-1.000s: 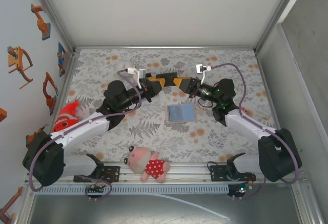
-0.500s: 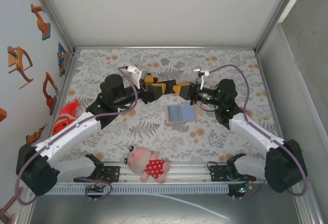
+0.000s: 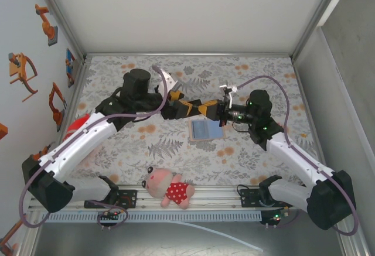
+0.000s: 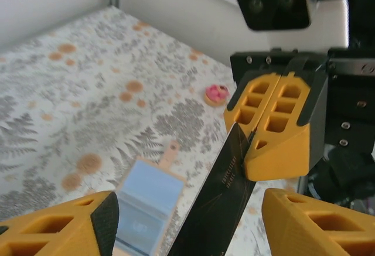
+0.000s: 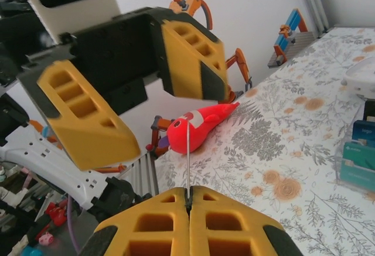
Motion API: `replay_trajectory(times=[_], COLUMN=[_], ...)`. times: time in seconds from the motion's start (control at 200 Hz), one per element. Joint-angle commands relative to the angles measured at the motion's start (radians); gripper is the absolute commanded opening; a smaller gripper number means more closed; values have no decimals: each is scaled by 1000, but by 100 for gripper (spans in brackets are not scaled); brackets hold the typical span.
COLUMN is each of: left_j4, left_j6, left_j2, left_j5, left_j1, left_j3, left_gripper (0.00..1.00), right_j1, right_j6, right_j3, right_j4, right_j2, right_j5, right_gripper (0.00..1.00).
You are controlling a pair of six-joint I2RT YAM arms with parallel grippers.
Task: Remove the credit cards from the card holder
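From above, your card holder [image 3: 206,130] lies open on the counter [image 3: 234,165] at frame centre. Left wrist view: your left hand [image 4: 188,224] is spread; the right hand [image 4: 261,140], centre-right, pinches a dark card [image 4: 225,200]. Right wrist view: that card stands edge-on.
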Motion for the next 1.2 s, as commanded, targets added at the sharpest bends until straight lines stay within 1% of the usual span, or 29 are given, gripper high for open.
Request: replay_trajectory(times=[0.0,0.07,0.18,0.306,0.401,0.441,0.466,0.486,0.546,0.626,0.716,0.836,0.977,1.112,1.197], left_j4=[-80,-90,-100,-101,-102,-104,-102,-100,-87,-74,-58,-23,38,39,27], left_j6=[55,59,63,69,84,91,93,97,115,154,193,235,329,459,536], left_j2=[25,41,62,70,64,59,55,52,40,30,32,59,116,219,288], left_j5=[78,83,115,130,123,106,92,78,29,-46,-101,-94,-118,-112,-98], left_j1=[4,3,4,6,6,7,9,9,14,30,71,164,257,316,342], left_j3=[48,52,60,63,64,64,62,60,47,26,3,-16,-21,28,69], left_gripper=[64,62,45,17,10,4,2,0,0,0,0,0,0,1,2], right_j1=[14,17,19,19,19,19,19,19,19,19,19,19,19,19,19], right_j6=[-23,-22,-24,-35,-59,-78,-94,-105,-140,-178,-205,-215,-204,-191,-184], right_j3=[31,34,40,42,48,56,62,67,79,91,99,112,112,114,117], right_j4=[6,8,8,0,-41,-79,-107,-130,-195,-269,-340,-410,-447,-481,-499], right_j2=[-14,-12,-9,-7,-4,-6,-9,-11,-18,-34,-52,-63,-68,-67,-65], right_j5=[-27,-35,-38,-28,1,25,47,64,119,211,318,434,534,653,698], right_gripper=[0,0,0,0,0,0,6,15,34,49,54,66,75,78,79])
